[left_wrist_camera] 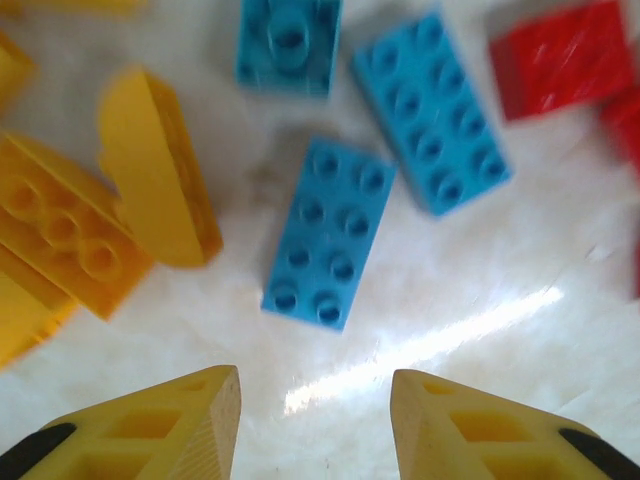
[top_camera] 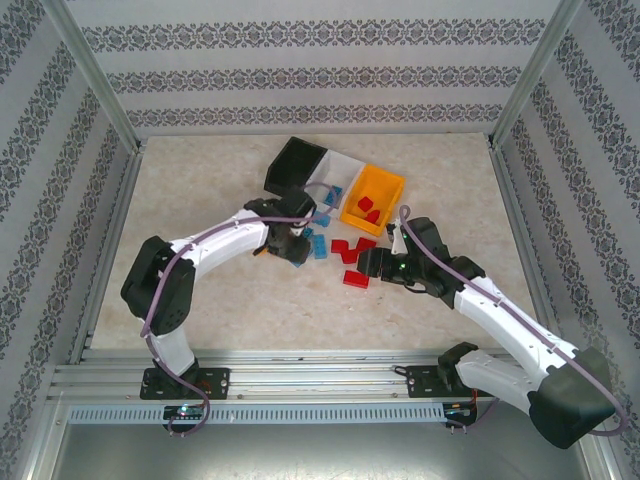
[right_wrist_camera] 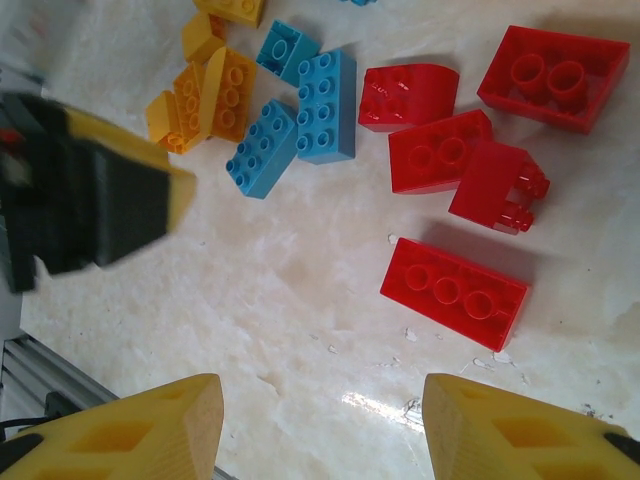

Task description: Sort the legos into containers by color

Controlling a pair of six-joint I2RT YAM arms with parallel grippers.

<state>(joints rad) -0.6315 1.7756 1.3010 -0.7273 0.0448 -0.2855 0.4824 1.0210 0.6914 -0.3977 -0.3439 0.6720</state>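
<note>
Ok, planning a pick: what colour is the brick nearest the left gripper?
Blue brick; best in the left wrist view.

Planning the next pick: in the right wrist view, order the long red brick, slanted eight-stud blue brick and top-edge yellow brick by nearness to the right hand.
From the right hand:
1. long red brick, just ahead, right.
2. slanted eight-stud blue brick, farther, left.
3. top-edge yellow brick, farthest, upper left.

The top camera is looking down from high above the near edge, taking in the whole table (top_camera: 300, 310). Both wrist cameras are hanging close over it, facing steeply down, and are sharing the blue bricks (left_wrist_camera: 330, 235).
</note>
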